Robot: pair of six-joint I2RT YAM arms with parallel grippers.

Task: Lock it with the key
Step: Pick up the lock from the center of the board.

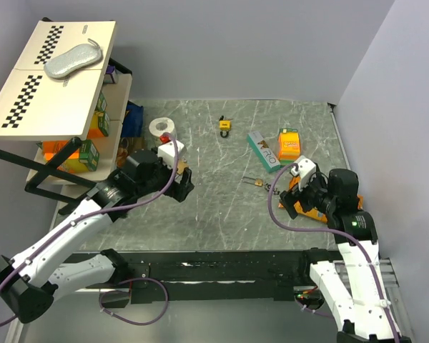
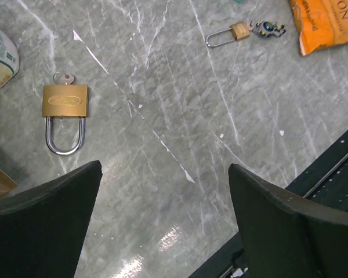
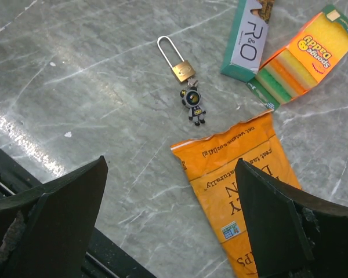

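Three padlocks, 1 key seen on surface [image 1: 222,211]. Orange bag [image 3: 243,191] cut off by right wrist frame. Well apart from bag, big brass padlock [image 2: 64,110] w/ key [image 2: 62,78] in its base lies ahead of left tool [image 2: 165,168]; mostly hidden in top view. Near bag's end, slim brass padlock [image 3: 182,69] w/ charm [image 3: 194,109], ahead of right tool [image 3: 171,162]. Farther from bag: yellow lock [image 1: 224,126]. Both tools wide, empty.
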